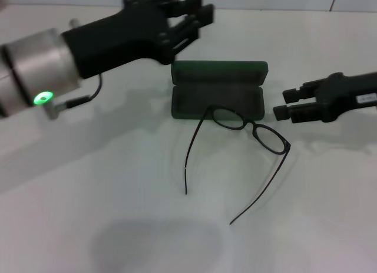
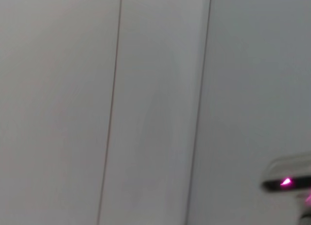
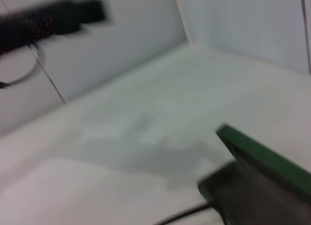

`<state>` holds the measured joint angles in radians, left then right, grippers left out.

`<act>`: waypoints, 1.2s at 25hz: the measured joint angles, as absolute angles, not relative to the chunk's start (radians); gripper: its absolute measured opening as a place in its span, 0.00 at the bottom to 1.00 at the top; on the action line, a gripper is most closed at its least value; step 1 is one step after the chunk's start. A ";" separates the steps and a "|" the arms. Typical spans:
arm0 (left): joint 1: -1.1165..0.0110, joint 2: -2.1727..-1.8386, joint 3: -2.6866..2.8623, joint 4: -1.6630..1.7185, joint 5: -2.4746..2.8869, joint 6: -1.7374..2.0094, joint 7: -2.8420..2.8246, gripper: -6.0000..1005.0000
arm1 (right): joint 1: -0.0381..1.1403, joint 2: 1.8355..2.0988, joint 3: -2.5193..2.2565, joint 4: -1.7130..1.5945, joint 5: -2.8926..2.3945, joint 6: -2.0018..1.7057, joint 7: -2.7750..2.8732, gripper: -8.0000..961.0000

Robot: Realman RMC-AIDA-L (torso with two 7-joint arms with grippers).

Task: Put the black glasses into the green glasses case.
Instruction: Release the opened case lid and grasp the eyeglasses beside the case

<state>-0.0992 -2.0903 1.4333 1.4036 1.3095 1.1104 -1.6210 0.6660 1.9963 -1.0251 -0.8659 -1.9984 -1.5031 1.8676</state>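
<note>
Glasses and case lay together on a white table (image 1: pixel 88 184). From the head camera, the green glasses case (image 1: pixel 218 90) sat open near the middle of the table's far half, its lid standing upright behind the tray and its dark felt-like inside facing up. The black glasses (image 1: pixel 247 130) rested outside the case, unfolded, with the frame tilted: one oval lens overlapped the tray's near edge and the other lay on the table just in front of the case's right corner. Both slender temple arms stretched away from the case toward the near side of the table.

The left gripper (image 1: pixel 191 19) hung in the air above and behind the case's left end, on a black hand fixed to a silver wrist with a green light. Its fingers were spread apart and held nothing.

The right gripper (image 1: pixel 284 104) hovered low, just beside the right end of the case, pointing toward it. Its two fingertips stood slightly apart with nothing between them, and it touched neither the case nor the glasses.

The right wrist camera showed a corner of the case (image 3: pixel 265 159), green lid edge over dark lining, close up. The left wrist camera showed pale wall panels and, at the lower right, a bit of silver hardware with a pink light.
</note>
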 joint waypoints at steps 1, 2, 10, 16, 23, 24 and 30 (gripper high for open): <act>-0.104 -2.090 1.405 1.337 1.257 1.165 -1.579 0.25 | 0.689 1.997 -1.025 -0.859 -2.032 -1.497 1.888 0.54; -0.110 -2.090 1.373 1.256 1.196 1.221 -1.529 0.25 | 0.718 1.998 -1.025 -0.845 -2.065 -1.489 1.912 0.53; -0.127 -2.090 1.229 0.906 1.063 1.420 -1.374 0.25 | 0.900 2.018 -1.092 -0.698 -2.215 -1.377 2.049 0.49; -0.150 -2.090 1.156 0.777 1.046 1.514 -1.321 0.24 | 1.001 2.021 -1.206 -0.570 -2.219 -1.274 2.094 0.46; -0.184 -2.090 1.140 0.710 1.037 1.546 -1.302 0.24 | 1.041 2.022 -1.249 -0.496 -2.221 -1.208 2.105 0.36; -0.186 -2.090 1.139 0.708 1.036 1.546 -1.301 0.24 | 1.040 2.022 -1.254 -0.494 -2.221 -1.206 2.105 0.33; -0.200 -2.090 1.139 0.706 1.030 1.548 -1.299 0.24 | 1.022 2.025 -1.338 -0.501 -2.217 -1.189 2.094 0.23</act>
